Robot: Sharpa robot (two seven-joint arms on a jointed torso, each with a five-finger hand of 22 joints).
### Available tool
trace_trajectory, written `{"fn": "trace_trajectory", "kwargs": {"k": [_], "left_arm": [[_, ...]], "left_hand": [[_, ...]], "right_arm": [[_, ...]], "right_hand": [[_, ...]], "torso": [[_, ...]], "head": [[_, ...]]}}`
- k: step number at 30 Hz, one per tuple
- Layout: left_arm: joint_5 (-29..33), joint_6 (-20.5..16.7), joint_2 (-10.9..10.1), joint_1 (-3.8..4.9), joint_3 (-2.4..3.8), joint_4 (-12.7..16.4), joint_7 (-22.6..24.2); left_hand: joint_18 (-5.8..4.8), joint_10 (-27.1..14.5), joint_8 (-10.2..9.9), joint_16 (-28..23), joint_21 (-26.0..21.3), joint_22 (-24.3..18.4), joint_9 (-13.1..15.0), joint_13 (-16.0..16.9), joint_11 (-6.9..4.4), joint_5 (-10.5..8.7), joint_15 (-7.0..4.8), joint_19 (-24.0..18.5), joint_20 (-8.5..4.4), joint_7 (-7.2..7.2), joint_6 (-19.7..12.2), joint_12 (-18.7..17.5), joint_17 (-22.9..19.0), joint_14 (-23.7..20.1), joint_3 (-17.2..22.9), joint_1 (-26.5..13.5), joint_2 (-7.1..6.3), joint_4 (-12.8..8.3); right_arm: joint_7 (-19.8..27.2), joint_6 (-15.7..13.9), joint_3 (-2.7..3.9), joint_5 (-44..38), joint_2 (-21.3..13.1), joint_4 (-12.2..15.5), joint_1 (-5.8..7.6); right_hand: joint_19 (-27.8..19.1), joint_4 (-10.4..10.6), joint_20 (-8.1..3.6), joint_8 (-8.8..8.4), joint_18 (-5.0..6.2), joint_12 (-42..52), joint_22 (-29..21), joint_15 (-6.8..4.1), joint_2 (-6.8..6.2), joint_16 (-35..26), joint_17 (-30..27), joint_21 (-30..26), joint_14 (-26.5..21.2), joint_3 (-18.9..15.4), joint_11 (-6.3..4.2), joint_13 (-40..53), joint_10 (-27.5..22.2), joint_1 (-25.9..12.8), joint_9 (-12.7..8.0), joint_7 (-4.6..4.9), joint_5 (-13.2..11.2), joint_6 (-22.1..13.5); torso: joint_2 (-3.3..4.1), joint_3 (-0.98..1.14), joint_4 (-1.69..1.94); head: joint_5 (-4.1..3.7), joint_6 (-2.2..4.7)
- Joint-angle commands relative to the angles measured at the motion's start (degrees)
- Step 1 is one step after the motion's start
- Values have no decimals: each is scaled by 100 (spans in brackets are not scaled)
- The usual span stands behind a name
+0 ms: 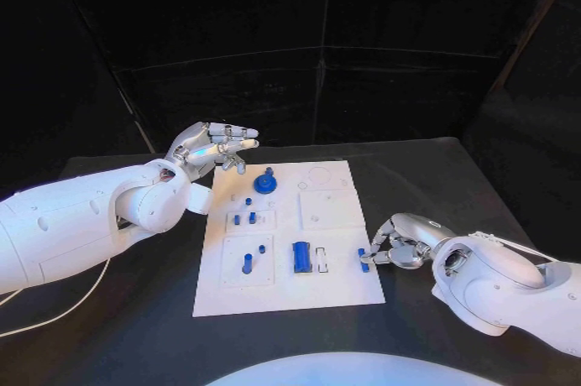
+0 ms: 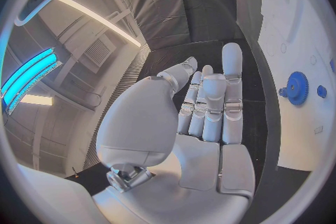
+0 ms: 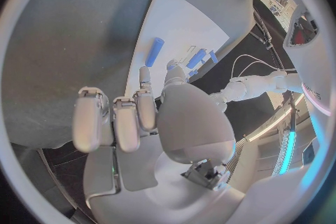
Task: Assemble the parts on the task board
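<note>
Right hand [image 1: 405, 239] reaches for small blue peg [image 1: 362, 258] at near right edge of white task board [image 1: 333, 210], likely for insertion. Left hand [image 1: 213, 146] hovers open, fingers apart; blue gear [image 1: 264, 184] just beside it.

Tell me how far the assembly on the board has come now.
Done: a blue gear stands on the task board.
In hand: nothing yet; the right hand reaches for a small blue part at the board's edge.
Left: several blue parts lie there; the left hand holds nothing.
</note>
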Motion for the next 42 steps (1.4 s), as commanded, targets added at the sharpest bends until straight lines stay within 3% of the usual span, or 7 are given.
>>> {"fn": "trace_trajectory", "kwargs": {"k": [1,7,17,24,34,39,42], "left_arm": [[15,93,4,7,3,4,10],[15,96,2,6,2,6,11],[15,102,2,5,2,6,12],[15,97,-4,5,2,11,13],[15,96,-9,4,2,19,11],[15,93,-16,4,2,23,10],[15,91,-18,4,2,25,10]], "left_hand": [[79,-34,26,34,-21,-8,4,5,9,-4,-5,-28,22,-17,-37,31,-9,-30,-38,3,31,1],[79,-34,26,34,-21,-8,4,5,9,-4,-5,-28,22,-17,-37,31,-9,-30,-38,3,31,1],[78,-39,27,32,-22,-9,4,5,11,-4,-4,-29,24,-15,-43,33,-20,-34,-47,-4,27,3],[78,-39,27,32,-22,-9,4,5,11,-4,-4,-29,24,-15,-43,33,-20,-34,-47,-4,27,3],[78,-39,27,32,-22,-9,4,5,11,-4,-4,-29,24,-15,-43,33,-20,-34,-47,-4,27,3],[78,-39,27,32,-22,-9,4,5,11,-4,-4,-29,24,-15,-43,33,-20,-34,-47,-4,27,3],[78,-39,27,32,-22,-9,4,5,11,-4,-4,-29,24,-15,-43,33,-20,-34,-47,-4,27,3]], "right_arm": [[-243,328,0,-142,58,-45,3],[-256,413,-1,-141,197,-113,0],[-263,454,-1,-233,367,-197,-3],[-293,769,-1,-621,465,-279,-4],[-349,1093,-1,-1176,620,-428,-5],[-371,1166,-1,-1318,693,-471,-7],[-382,1188,-1,-1350,710,-485,-7]], "right_hand": [[-21,8,-32,11,-11,-5,-2,-38,-16,-23,603,-32,417,-51,-38,-59,2,-50,11,9,-8,39],[-20,10,-34,10,-11,1,-1,-39,-21,-23,604,-32,417,-56,-40,-53,6,-51,14,8,-14,40],[-18,-20,-45,0,-12,1,1,-49,14,-20,617,-34,421,-31,-50,-46,12,45,40,-1,-26,46],[6,-176,-60,-42,-25,-5,53,-60,101,3,674,-10,434,71,-60,-31,14,396,90,-6,-26,26],[5,-325,-57,-77,-26,-40,58,-57,75,-4,669,-13,433,101,-57,-41,-4,651,132,1,-106,25],[6,-368,-55,-98,-28,-45,64,-54,114,-8,668,-12,432,142,-54,-35,-4,740,156,4,-281,35],[6,-379,-56,-111,-27,-48,65,-57,140,-10,666,-13,432,172,-57,-32,-5,774,164,1,-155,37]], "torso": [[3,-2,1],[2,4,-9],[2,0,8],[5,-1,-12],[6,3,8],[4,0,5],[1,-3,-2]], "head": [[8,-14],[18,-28],[12,-21],[53,-8],[41,-26],[55,-27],[63,-23]]}}
